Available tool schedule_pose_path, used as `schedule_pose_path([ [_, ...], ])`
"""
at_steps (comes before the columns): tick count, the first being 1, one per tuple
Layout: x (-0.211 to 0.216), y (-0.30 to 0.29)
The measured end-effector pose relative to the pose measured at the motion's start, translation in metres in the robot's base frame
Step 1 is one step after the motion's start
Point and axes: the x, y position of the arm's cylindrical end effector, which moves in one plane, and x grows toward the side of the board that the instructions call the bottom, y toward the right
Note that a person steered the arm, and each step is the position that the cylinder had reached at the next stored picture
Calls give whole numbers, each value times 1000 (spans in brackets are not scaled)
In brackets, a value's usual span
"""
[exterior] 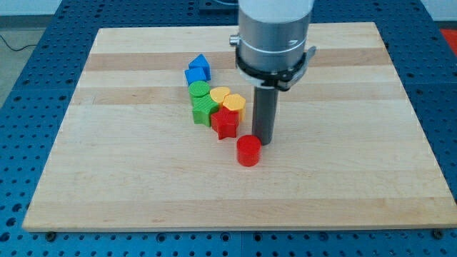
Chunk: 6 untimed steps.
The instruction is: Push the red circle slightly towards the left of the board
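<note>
The red circle [248, 150] lies near the middle of the table [343, 178]. The tip [263, 142] of the rod stands just beside it, at its upper right. The arm carries no claw. A red star [226, 123] is close by.

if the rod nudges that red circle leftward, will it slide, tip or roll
The red circle looks squat and flat-bottomed, so it probably slides rather than tips or rolls. My tip sits at its upper right, so an off-centre push may swing it toward the red star.
</note>
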Motion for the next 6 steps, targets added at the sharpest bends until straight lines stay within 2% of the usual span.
schedule_pose_path([
  [1, 16, -41],
  [2, 13, -33],
  [3, 6, 21],
  [4, 21, 41],
  [5, 43, 10],
  [6, 51, -56],
])
